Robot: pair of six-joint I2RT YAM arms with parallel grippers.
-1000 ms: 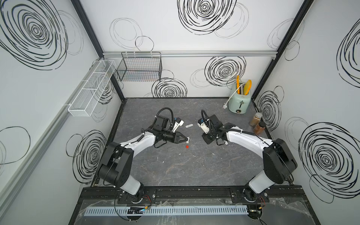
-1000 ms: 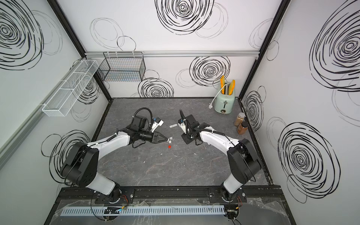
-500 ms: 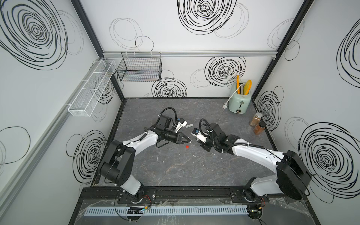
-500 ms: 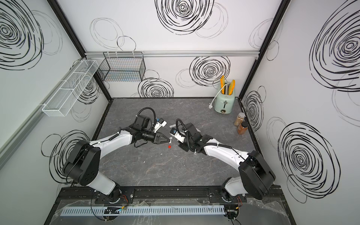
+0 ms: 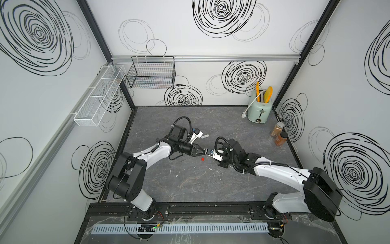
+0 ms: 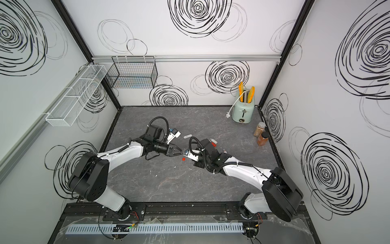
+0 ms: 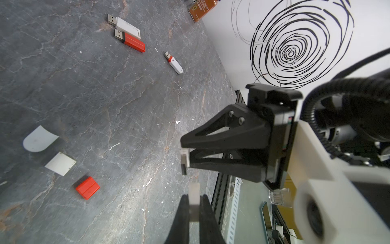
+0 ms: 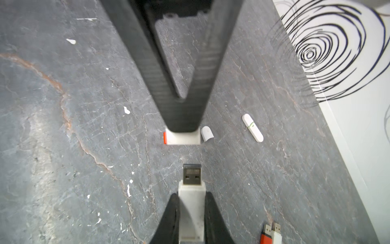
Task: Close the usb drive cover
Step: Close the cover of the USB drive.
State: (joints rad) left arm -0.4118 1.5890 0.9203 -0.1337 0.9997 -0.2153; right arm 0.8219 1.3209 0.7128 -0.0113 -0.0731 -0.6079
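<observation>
- The left gripper has its fingers drawn in narrow, pinching a white cover.
- The right gripper clamps the white usb drive by its body, metal plug bare.
- Plug and cover face each other in line, slightly apart, above the middle of the worktop.
- A red cap lies just beside them, toward the front edge.

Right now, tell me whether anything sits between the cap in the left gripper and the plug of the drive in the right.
Nothing visible does. The left gripper is shut on the white cap, the right gripper on the usb drive, whose bare plug faces the cap across an open gap.
</observation>
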